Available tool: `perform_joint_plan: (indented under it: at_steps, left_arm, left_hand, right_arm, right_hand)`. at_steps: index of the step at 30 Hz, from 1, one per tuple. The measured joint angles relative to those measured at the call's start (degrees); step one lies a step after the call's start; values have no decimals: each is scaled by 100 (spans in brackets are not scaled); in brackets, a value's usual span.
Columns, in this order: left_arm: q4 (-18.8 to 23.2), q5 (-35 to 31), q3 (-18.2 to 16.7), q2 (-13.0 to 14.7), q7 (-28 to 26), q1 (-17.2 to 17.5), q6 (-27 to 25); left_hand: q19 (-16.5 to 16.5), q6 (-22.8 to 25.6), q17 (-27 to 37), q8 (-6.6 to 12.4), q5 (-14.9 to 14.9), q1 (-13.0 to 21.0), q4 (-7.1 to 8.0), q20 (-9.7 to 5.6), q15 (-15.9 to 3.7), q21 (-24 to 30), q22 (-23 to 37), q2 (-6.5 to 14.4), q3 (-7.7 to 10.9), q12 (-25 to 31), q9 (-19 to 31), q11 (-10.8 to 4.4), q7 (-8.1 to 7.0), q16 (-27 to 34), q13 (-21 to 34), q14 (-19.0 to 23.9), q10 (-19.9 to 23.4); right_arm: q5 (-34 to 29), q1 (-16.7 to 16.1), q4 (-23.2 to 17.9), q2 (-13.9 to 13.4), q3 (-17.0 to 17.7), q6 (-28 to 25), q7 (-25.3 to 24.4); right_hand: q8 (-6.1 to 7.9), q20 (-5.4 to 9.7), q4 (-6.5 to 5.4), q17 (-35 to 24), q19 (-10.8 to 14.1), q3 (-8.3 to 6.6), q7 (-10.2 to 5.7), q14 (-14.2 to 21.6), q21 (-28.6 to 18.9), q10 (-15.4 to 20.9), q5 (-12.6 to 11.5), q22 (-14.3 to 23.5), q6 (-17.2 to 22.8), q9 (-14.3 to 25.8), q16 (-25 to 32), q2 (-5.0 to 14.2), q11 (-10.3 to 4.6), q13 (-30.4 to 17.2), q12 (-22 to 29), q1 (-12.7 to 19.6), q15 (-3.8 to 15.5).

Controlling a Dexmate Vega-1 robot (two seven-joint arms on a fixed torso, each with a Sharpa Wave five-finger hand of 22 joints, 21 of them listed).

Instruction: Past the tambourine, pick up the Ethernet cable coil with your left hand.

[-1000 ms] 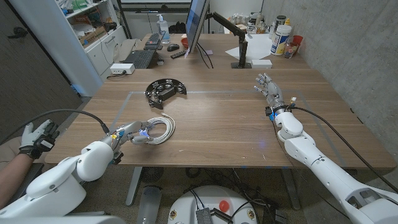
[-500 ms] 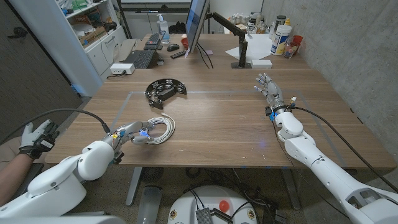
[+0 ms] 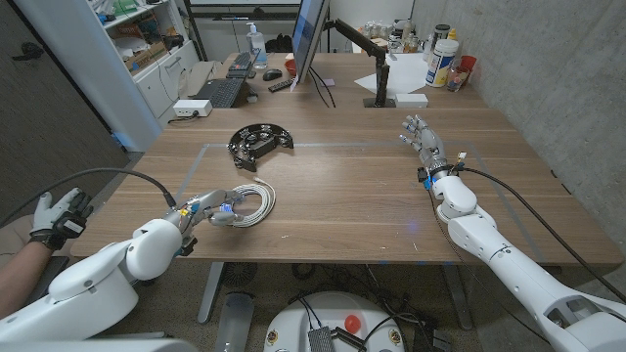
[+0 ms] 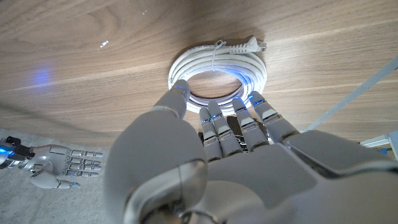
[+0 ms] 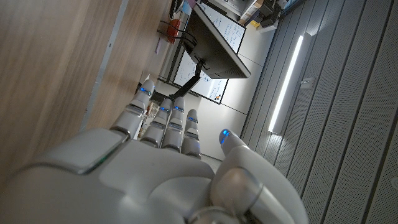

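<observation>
The white Ethernet cable coil (image 3: pixel 265 201) lies on the wooden table (image 3: pixel 342 196) near its front left. My left hand (image 3: pixel 217 208) reaches it from the near side. In the left wrist view the fingertips (image 4: pixel 211 115) lie spread against the near rim of the coil (image 4: pixel 256 68) and nothing is clasped. The black tambourine (image 3: pixel 256 138) lies farther back, beyond the coil. My right hand (image 3: pixel 423 135) stands at the right side of the table, fingers apart, holding nothing; it also appears small in the left wrist view (image 4: pixel 56 165).
A monitor (image 3: pixel 309 39), a keyboard (image 3: pixel 223 91), a monitor arm's base (image 3: pixel 380 93) and bottles (image 3: pixel 442 59) stand along the far side. A person's gloved hand (image 3: pixel 59 217) is at the left edge, off the table.
My left hand has crept slightly forward toward the coil. The coil, the tambourine and the right hand have not moved.
</observation>
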State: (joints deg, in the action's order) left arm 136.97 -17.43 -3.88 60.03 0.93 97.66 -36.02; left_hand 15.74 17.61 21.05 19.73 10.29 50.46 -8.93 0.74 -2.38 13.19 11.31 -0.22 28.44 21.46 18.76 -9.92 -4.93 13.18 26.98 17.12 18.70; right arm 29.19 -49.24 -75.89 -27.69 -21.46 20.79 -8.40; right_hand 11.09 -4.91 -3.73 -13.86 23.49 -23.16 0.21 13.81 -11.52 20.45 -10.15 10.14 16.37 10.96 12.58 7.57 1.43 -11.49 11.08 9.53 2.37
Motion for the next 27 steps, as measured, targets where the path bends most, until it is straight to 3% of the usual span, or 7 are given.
perform_joint_plan:
  at_steps: [27]
  left_arm:
    - [-19, 314, 256, 271, -241, -246, -95]
  left_hand:
    - [0, 21, 83, 62, 0, 0, 0, 0, 0, 0, 0, 0, 0, 67, 27, 0, -21, 0, 53, 0, 0]
  right_arm:
    - [24, -5, -7, -5, 11, 9, 20]
  right_hand:
    - [0, 0, 0, 0, 0, 0, 0, 0, 0, 0, 0, 0, 0, 0, 0, 22, 0, 0, 0, 23, 0]
